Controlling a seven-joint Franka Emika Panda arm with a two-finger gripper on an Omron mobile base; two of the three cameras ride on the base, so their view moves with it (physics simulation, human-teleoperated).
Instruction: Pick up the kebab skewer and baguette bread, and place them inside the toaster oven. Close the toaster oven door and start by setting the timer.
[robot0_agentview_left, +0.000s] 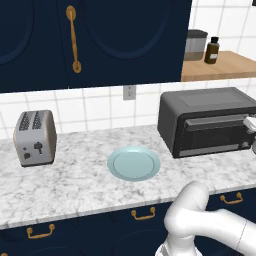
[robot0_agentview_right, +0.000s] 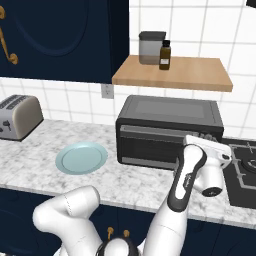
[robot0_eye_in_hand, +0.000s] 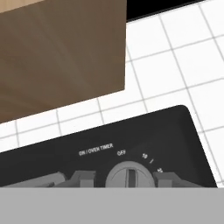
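With the plate (robot0_agentview_left: 134, 164) bare and the toaster oven door (robot0_agentview_right: 150, 145) shut, the gripper (robot0_eye_in_hand: 127, 181) straddles the timer knob (robot0_eye_in_hand: 129, 175), fingers (robot0_eye_in_hand: 168, 179) narrowly apart; setting the timer appears underway.

The white arm rises from its base, elbow bent, forearm reaching forward and up, its gripper (robot0_eye_in_hand: 129, 180) held level, the jaws set slightly apart.

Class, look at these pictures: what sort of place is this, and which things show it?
A home kitchen, rendered in simulation. Clues: a toaster oven and a silver toaster on a marble counter, with a stove burner beside the oven.
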